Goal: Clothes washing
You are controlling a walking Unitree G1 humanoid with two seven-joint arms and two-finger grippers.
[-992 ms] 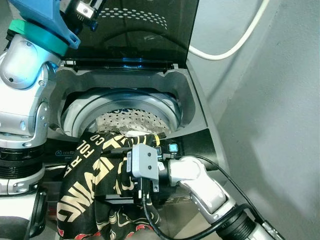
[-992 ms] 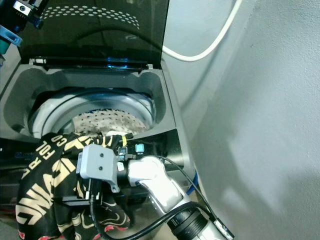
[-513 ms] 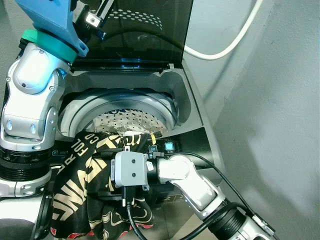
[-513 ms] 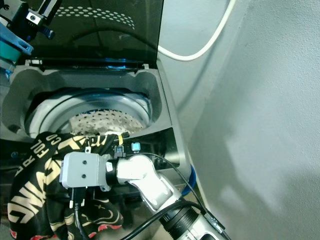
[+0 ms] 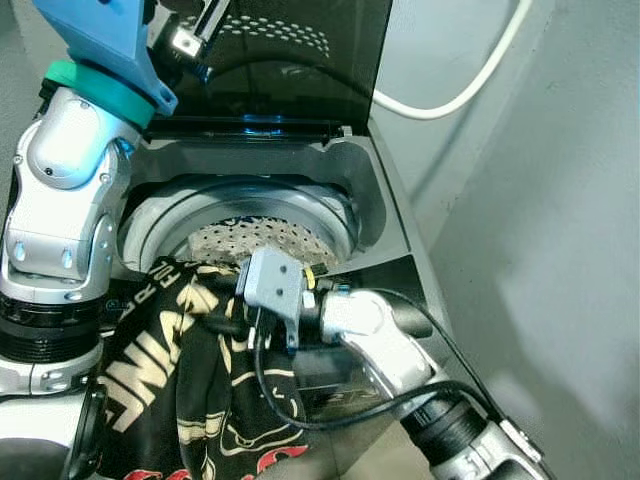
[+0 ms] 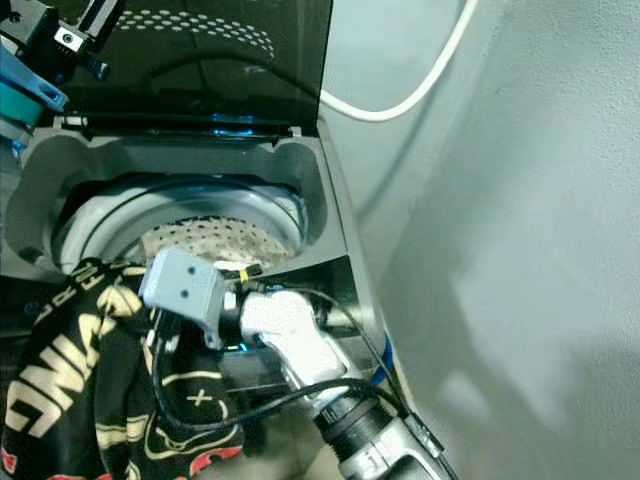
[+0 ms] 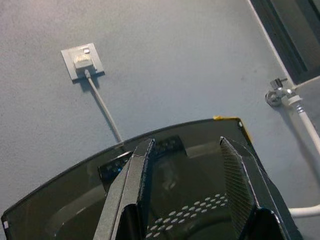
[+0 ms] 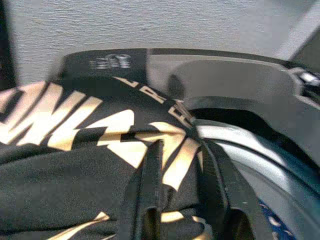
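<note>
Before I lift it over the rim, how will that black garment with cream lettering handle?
Probably floppy: the black garment with cream lettering drapes in folds over the washing machine's dark front edge. Likely light for its bulk. It may trail and snag, since the right gripper pinches one fold while most hangs below.

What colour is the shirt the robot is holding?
The shirt is black with cream lettering and some red; clearest in the left eye view.

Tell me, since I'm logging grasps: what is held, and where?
The right gripper holds the black printed garment by a bunched fold; the left gripper holds nothing.
</note>
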